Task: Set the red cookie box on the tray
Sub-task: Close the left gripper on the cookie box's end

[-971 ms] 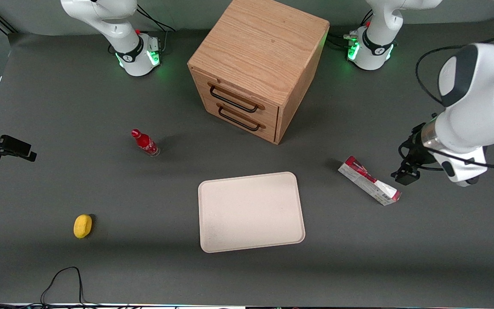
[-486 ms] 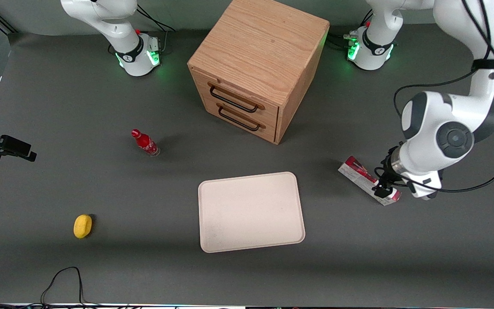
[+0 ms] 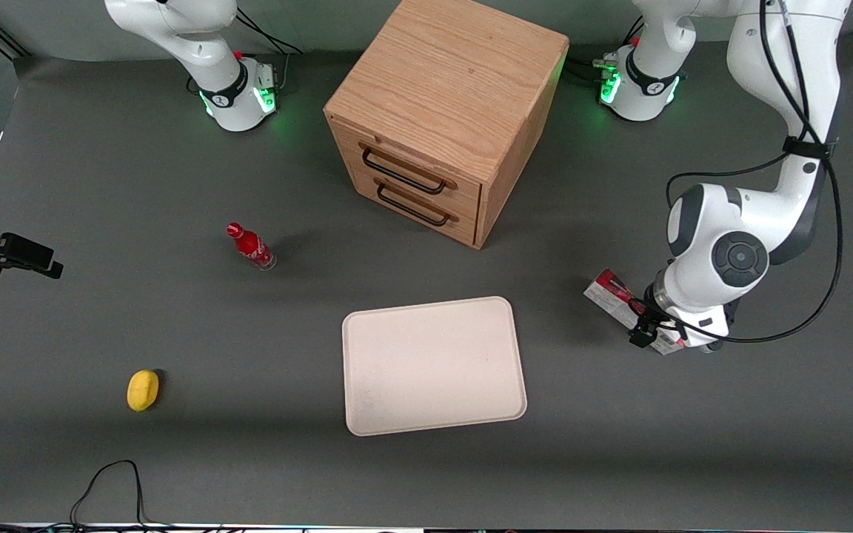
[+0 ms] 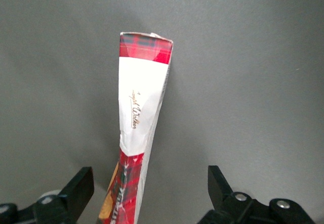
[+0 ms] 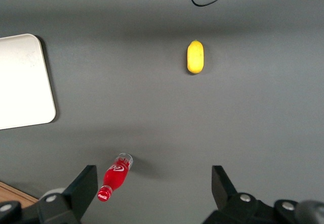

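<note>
Spread wide, the gripper sits low over one end of the red cookie box, which lies on the table beside the tray, apart from it. From the wrist, the box runs between both fingers, touching neither.

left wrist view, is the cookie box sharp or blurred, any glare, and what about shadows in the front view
Left wrist view: the red cookie box is fairly sharp, its script readable, without glare, between the open gripper's fingers. Front view: soft shadows lie beside the wooden cabinet and tray.
</note>
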### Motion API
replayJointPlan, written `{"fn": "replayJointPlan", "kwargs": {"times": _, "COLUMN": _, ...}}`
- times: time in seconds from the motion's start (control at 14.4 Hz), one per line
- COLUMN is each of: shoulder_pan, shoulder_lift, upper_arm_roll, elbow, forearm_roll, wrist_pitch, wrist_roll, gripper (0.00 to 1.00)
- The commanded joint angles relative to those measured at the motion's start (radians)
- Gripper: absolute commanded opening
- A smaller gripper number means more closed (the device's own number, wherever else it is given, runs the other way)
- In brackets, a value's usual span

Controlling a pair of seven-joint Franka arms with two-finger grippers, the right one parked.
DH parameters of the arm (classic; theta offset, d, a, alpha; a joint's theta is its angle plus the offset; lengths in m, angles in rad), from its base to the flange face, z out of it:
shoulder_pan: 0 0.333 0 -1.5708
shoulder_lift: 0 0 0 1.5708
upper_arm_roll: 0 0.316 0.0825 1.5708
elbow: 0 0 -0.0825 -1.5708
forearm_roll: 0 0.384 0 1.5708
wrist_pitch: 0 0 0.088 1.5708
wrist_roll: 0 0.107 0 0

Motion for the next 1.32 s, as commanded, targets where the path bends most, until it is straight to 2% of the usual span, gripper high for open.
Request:
{"fn": "replayJointPlan", "kwargs": {"times": 0.0, "shoulder_pan": -0.005, "shoulder_lift": 0.013, "upper_arm_roll": 0.003, "elbow": -0.014, "forearm_roll": 0.029, "wrist_pitch": 0.021, "wrist_roll": 0.012, "gripper": 1.0}}
{"fn": "replayJointPlan", "kwargs": {"times": 0.14, "shoulder_pan": -0.006, "shoulder_lift": 0.028, "upper_arm_roll": 0.003, "elbow": -0.015, "forearm_roll": 0.056, "wrist_pitch": 0.032, "wrist_roll": 0.015, "gripper": 1.0}}
{"fn": "replayJointPlan", "kwargs": {"times": 0.42, "shoulder_pan": 0.0, "shoulder_lift": 0.037, "upper_arm_roll": 0.003, "elbow": -0.034, "forearm_roll": 0.061, "wrist_pitch": 0.071, "wrist_roll": 0.031, "gripper": 1.0}}
{"fn": "replayJointPlan", "kwargs": {"times": 0.49, "shoulder_pan": 0.004, "shoulder_lift": 0.036, "upper_arm_roll": 0.003, "elbow": -0.034, "forearm_roll": 0.059, "wrist_pitch": 0.064, "wrist_roll": 0.064, "gripper": 0.93}}
{"fn": "replayJointPlan", "kwargs": {"times": 0.69, "shoulder_pan": 0.007, "shoulder_lift": 0.03, "upper_arm_roll": 0.003, "elbow": -0.034, "forearm_roll": 0.059, "wrist_pitch": 0.042, "wrist_roll": 0.098, "gripper": 0.36}}
{"fn": "replayJointPlan", "kwargs": {"times": 0.83, "shoulder_pan": 0.009, "shoulder_lift": 0.027, "upper_arm_roll": 0.003, "elbow": -0.032, "forearm_roll": 0.058, "wrist_pitch": 0.035, "wrist_roll": 0.103, "gripper": 0.01}}
{"fn": "replayJointPlan", "kwargs": {"times": 1.25, "shoulder_pan": 0.009, "shoulder_lift": 0.019, "upper_arm_roll": 0.003, "elbow": -0.026, "forearm_roll": 0.055, "wrist_pitch": 0.018, "wrist_roll": 0.103, "gripper": 0.0}}
